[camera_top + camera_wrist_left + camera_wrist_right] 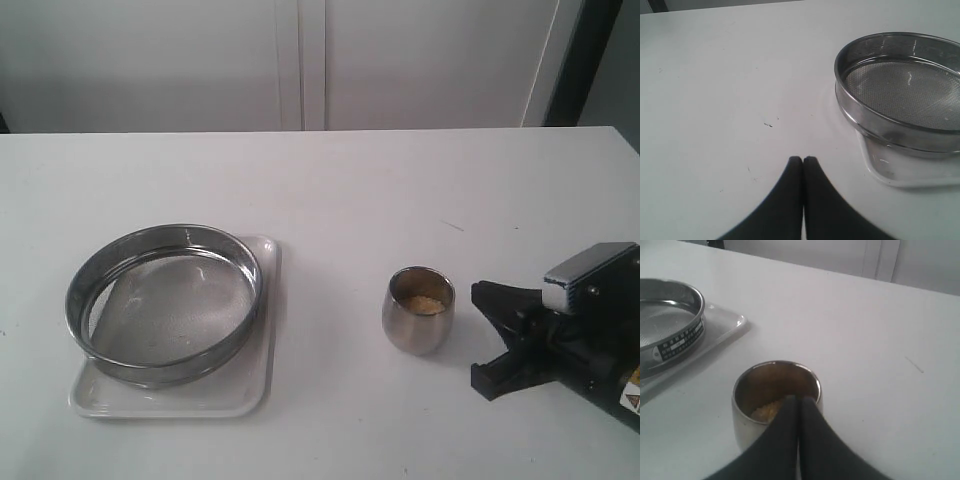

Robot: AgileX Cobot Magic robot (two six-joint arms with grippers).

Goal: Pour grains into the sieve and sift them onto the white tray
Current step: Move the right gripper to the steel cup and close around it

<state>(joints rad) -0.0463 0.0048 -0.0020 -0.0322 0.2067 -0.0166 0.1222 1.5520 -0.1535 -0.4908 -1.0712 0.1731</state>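
Sitting low in the cup point(418, 310), the grains point(425, 304) make a small loose heap that should run out freely at a tilt. Well off from the cup, the sieve point(165, 300) rests on the tray point(255, 390). Just beside the cup, the right gripper point(800, 401) has its tips pressed together on nothing, though the far view is unclear. The left gripper point(803, 160) is the same. That polished, rounded steel looks light but slippery, so open up first, then grip across its belly.
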